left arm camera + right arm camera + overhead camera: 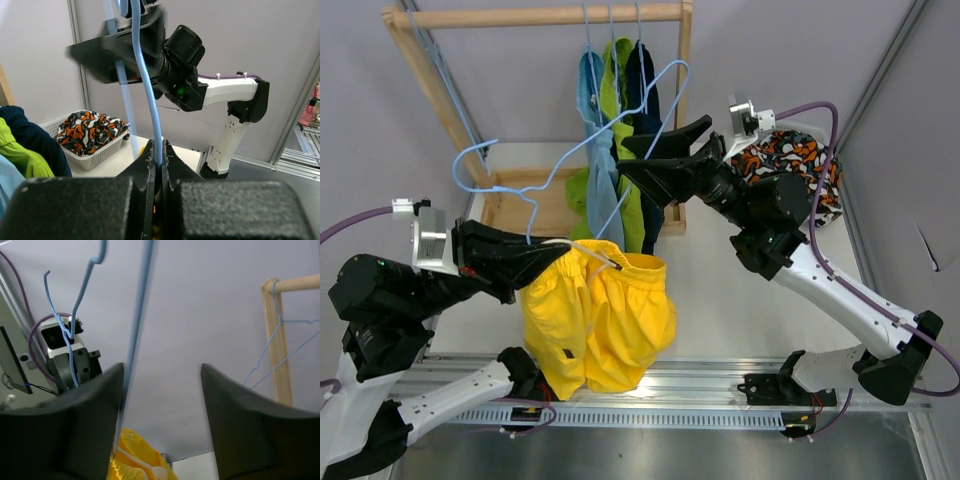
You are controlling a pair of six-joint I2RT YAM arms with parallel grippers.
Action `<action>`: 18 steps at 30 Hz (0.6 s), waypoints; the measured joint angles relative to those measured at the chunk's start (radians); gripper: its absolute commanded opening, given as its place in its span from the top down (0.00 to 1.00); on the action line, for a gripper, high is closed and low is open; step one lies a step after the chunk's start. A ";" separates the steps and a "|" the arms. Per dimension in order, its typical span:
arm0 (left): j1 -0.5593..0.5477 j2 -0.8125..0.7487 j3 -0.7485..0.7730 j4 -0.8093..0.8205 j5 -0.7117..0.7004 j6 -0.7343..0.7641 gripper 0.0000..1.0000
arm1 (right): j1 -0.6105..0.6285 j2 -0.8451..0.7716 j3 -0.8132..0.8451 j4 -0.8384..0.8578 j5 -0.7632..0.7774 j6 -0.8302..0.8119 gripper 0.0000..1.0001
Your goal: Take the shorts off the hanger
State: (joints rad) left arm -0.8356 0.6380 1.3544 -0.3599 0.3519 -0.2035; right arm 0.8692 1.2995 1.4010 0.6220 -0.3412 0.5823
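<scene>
My left gripper [563, 256] is shut on the lower wire of a light blue hanger [650, 105] that carries the bright yellow shorts [600, 320], which droop over the front rail. In the left wrist view the wire [150, 100] runs up from between my closed fingers [159, 150]. My right gripper [642, 158] is open around the hanger's upper wire. In the right wrist view the wire [137, 330] lies against the left finger inside the gap [162, 390], above the yellow shorts [132, 460]. Light blue [593, 100], lime green [616, 90] and navy shorts [642, 90] hang on the rack.
The wooden rack [540, 15] stands at the back, its base frame [510, 205] on the table. A white basket [95, 155] at the right holds the orange-black-white patterned shorts [785, 160]. A metal rail [720, 385] runs along the near edge.
</scene>
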 measured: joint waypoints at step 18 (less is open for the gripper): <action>0.000 -0.054 -0.062 0.082 -0.060 -0.025 0.10 | -0.006 -0.005 -0.066 0.056 0.003 0.045 1.00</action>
State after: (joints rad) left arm -0.8356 0.5838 1.2922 -0.2775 0.2920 -0.2283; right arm 0.8631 1.2942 1.3354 0.6777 -0.3386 0.6277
